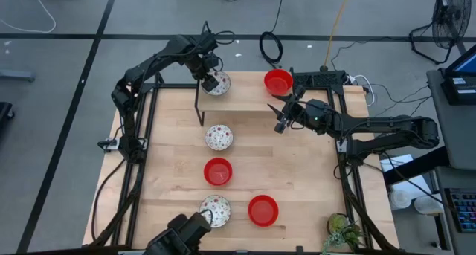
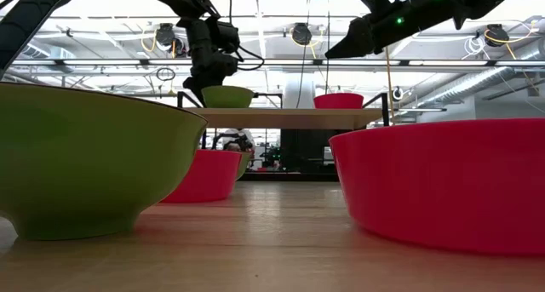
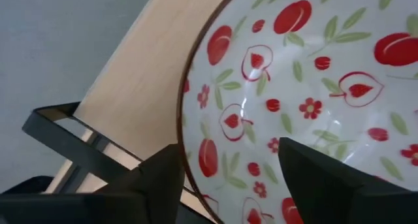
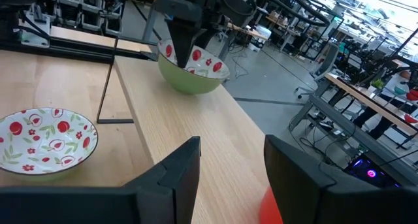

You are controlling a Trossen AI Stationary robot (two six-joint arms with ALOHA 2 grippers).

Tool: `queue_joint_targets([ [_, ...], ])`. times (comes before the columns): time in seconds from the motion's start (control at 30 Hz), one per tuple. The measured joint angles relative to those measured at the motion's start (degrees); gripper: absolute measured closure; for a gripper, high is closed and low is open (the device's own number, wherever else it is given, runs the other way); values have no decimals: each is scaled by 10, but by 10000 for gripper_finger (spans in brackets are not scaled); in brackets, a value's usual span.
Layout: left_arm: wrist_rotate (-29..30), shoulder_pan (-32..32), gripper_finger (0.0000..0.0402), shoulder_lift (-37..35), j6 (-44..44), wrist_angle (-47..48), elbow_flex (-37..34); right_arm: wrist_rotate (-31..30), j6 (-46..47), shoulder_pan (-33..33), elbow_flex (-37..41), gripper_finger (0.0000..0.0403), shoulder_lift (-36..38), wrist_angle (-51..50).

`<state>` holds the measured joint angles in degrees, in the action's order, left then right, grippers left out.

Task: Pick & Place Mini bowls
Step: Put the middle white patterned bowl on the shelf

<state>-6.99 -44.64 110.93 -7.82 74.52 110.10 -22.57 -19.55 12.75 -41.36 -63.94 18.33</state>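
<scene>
Wooden shelving at the worktop's far edge carried your patterned bowl (image 1: 216,82), with the left gripper (image 1: 208,78) straddling its rim, fingers spread. It looked glossy, rigid and chippable, so pinch the rim. Only the low and right wrist views showed its green outside. The right gripper (image 1: 280,123) hovered spread by the red bowl (image 1: 278,82).
</scene>
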Motion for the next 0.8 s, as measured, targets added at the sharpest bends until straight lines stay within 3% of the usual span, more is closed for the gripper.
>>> queue_joint_targets([
  [0.23, 17, 0, 138, -19, -13, -4, 0, 0, 2, 0, 0, 248, 0, 0],
  [0.53, 25, 8, 148, -101, -12, -14, 0, 1, 4, 0, 0, 248, 0, 0],
  [0.8, -33, 69, 152, -168, -37, 37, 0, 1, 4, 0, 0, 248, 0, -2],
])
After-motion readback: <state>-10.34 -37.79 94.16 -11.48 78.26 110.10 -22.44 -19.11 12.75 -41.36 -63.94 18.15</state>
